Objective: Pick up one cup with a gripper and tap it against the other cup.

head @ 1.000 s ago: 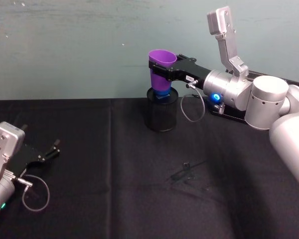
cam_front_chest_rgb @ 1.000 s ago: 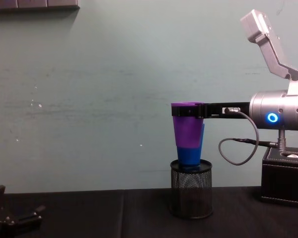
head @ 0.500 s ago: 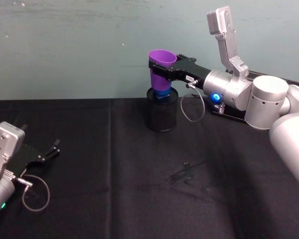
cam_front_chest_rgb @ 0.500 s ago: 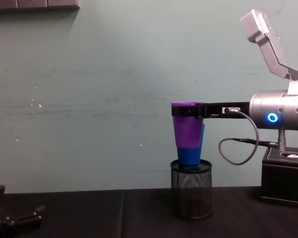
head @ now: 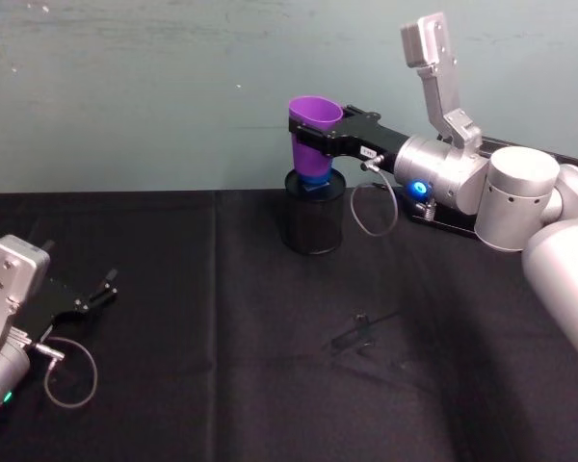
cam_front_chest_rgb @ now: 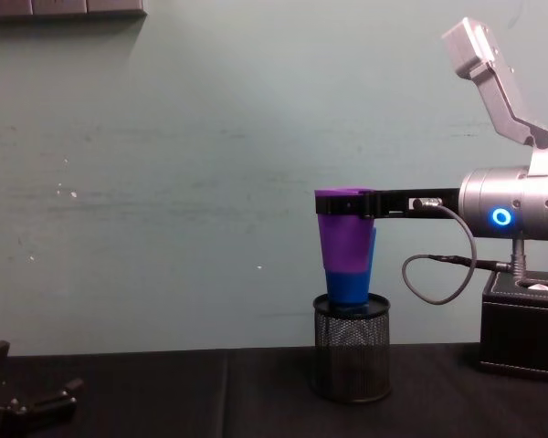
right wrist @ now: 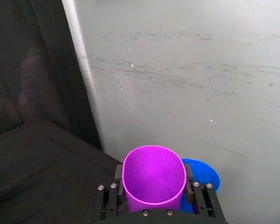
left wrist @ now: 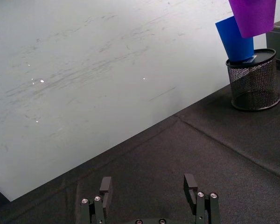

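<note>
The purple cup (head: 313,117) hangs in the air at the back of the table, with my right gripper (head: 314,142) shut on it just below its rim. In the chest view the purple cup (cam_front_chest_rgb: 344,239) overlaps the blue cup (cam_front_chest_rgb: 351,287), which stands on top of an upturned black mesh pen holder (cam_front_chest_rgb: 351,360). The right wrist view shows the purple cup (right wrist: 154,175) rim beside the blue cup (right wrist: 204,173) rim; I cannot tell if they touch. My left gripper (head: 102,289) rests open near the table's front left, with nothing between its fingers (left wrist: 105,186).
A black box (cam_front_chest_rgb: 524,330) stands on the table at the back right, behind the right arm. A small dark object (head: 352,335) lies on the black cloth in the middle. A pale green wall runs along the table's far edge.
</note>
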`<action>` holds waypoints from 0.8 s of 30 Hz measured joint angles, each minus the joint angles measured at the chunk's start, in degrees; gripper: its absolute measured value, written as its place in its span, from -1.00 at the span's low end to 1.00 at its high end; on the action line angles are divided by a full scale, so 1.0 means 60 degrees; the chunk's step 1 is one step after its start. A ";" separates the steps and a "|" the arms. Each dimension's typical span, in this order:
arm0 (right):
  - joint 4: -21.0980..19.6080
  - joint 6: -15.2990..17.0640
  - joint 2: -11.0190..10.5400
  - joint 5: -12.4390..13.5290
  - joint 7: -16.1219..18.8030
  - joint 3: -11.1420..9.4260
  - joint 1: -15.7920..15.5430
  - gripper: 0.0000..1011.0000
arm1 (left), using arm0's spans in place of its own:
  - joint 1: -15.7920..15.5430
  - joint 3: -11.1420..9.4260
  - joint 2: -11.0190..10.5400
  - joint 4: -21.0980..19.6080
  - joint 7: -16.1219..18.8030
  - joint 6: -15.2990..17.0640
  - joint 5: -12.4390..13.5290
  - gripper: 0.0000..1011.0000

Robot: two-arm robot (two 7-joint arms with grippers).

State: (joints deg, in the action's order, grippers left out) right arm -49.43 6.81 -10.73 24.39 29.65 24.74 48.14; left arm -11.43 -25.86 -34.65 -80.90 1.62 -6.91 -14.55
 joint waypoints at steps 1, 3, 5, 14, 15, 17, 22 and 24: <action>0.0000 0.0000 0.0000 0.0001 0.0000 0.0000 -0.0001 0.41 | 0.0000 0.0000 0.0000 0.0000 0.0000 0.0000 0.0000 0.98; 0.0000 0.0000 0.0001 0.0001 -0.0001 0.0000 -0.0002 0.41 | 0.0001 0.0000 0.0000 0.0000 0.0000 0.0000 0.0000 0.98; 0.0000 0.0000 0.0000 0.0001 -0.0001 0.0001 -0.0003 0.41 | 0.0000 0.0000 0.0000 0.0000 0.0000 0.0000 0.0000 0.98; 0.0000 -0.0001 -0.0001 0.0001 -0.0004 0.0000 -0.0003 0.41 | 0.0000 0.0000 0.0000 0.0000 0.0000 0.0000 0.0000 0.98; 0.0000 -0.0001 0.0000 0.0002 -0.0005 0.0001 -0.0003 0.41 | 0.0000 0.0000 0.0001 0.0000 0.0000 0.0000 0.0000 0.98; 0.0000 -0.0001 0.0000 0.0002 -0.0007 0.0000 -0.0003 0.41 | 0.0000 0.0000 0.0000 0.0000 0.0000 0.0000 0.0000 0.98; 0.0000 -0.0002 0.0000 0.0002 -0.0008 0.0000 -0.0003 0.41 | 0.0001 0.0000 0.0000 0.0000 0.0000 0.0000 0.0000 0.98; 0.0000 -0.0002 0.0000 0.0001 -0.0008 0.0000 -0.0003 0.41 | 0.0001 0.0000 0.0000 0.0000 0.0000 0.0000 0.0000 0.98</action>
State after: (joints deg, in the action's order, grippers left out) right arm -49.43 6.80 -10.73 24.40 29.60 24.74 48.12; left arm -11.43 -25.86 -34.65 -80.90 1.62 -6.90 -14.55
